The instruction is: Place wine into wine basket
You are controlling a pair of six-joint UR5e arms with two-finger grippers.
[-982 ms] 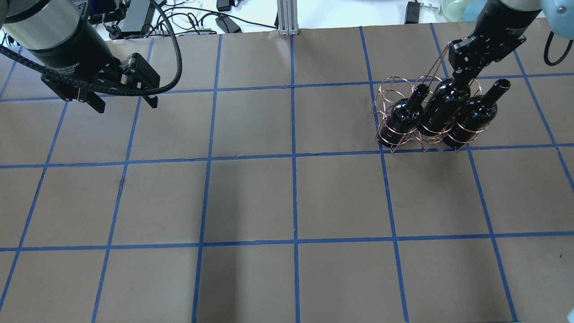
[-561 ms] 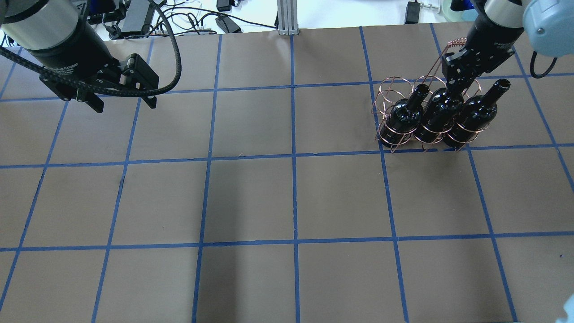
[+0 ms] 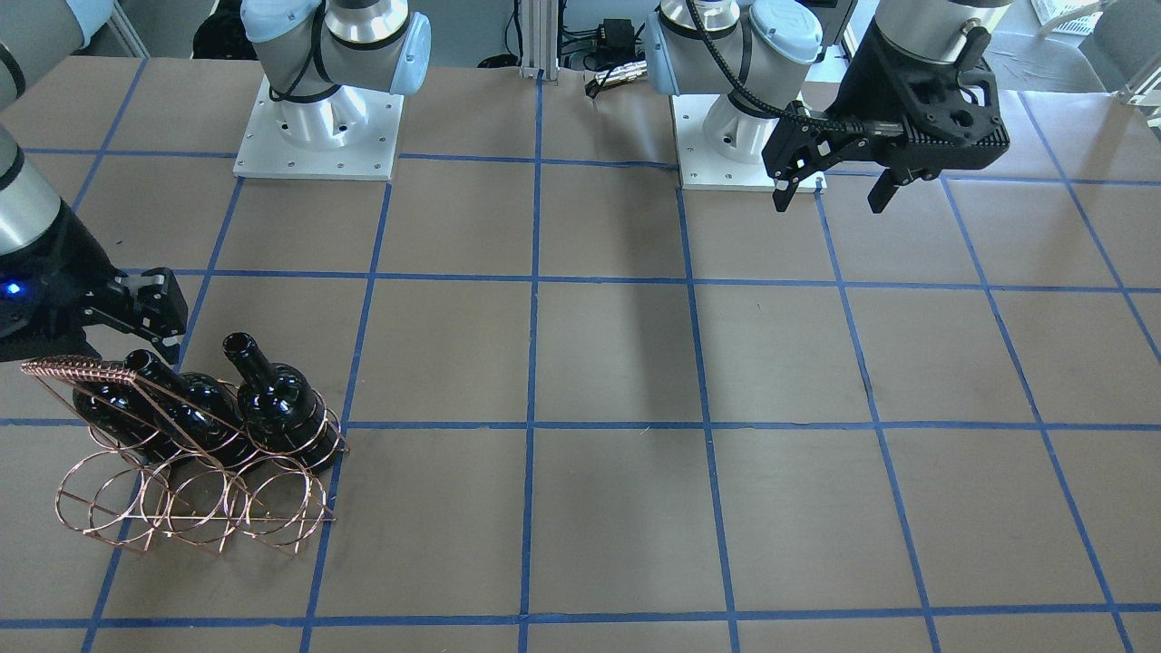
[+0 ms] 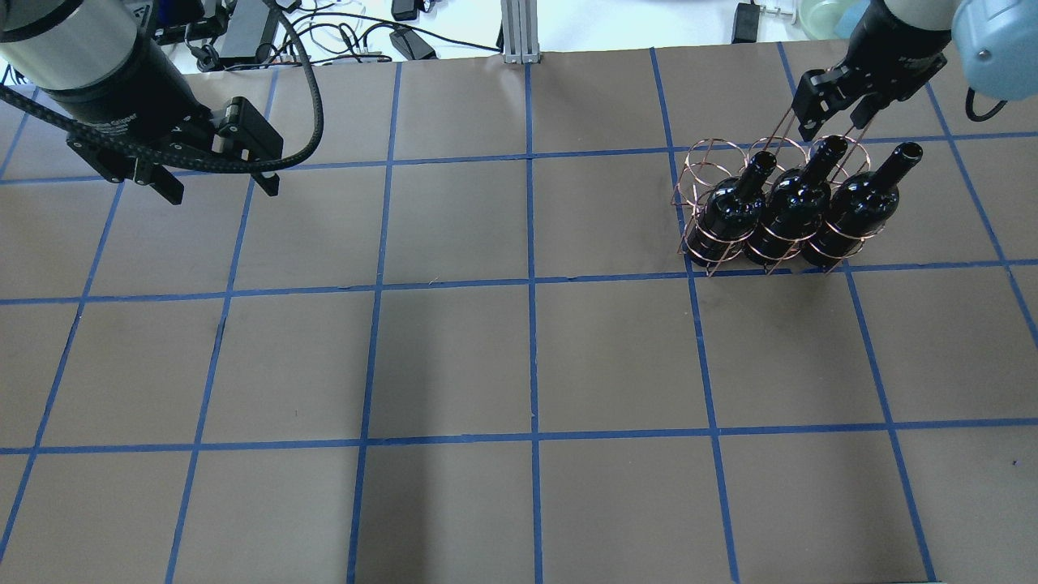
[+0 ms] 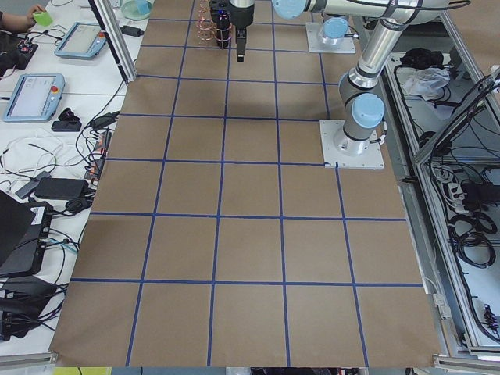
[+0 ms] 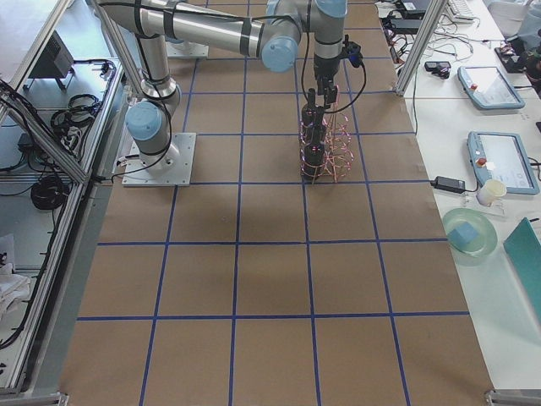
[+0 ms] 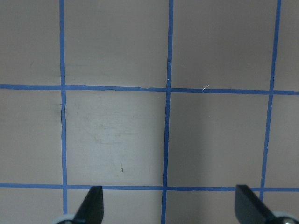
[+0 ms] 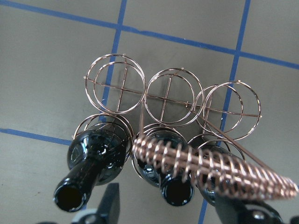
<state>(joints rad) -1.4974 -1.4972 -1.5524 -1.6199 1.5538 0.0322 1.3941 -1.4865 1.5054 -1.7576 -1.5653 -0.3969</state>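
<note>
Three glossy black wine bottles stand side by side in the front row of the copper wire wine basket (image 4: 704, 165): left (image 4: 728, 209), middle (image 4: 791, 207), right (image 4: 859, 203). The back-row rings hold nothing. My right gripper (image 4: 833, 122) is open just above and beyond the middle bottle's neck and touches nothing. In the right wrist view its fingers (image 8: 110, 205) straddle the middle bottle's mouth (image 8: 176, 191), under the braided handle (image 8: 210, 165). The front view shows the basket (image 3: 181, 503) and the right gripper (image 3: 122, 340). My left gripper (image 4: 215, 174) is open and empty at the far left.
Brown table with a blue tape grid (image 4: 531, 284). Cables and power bricks (image 4: 357, 36) lie beyond the far edge. The arm bases (image 3: 317, 136) stand at the robot's side of the table. The left wrist view shows only bare grid under the open left gripper (image 7: 168, 210).
My right gripper lowered the middle bottle into the basket, opened, and drew back up off its neck. The left arm barely moved.
</note>
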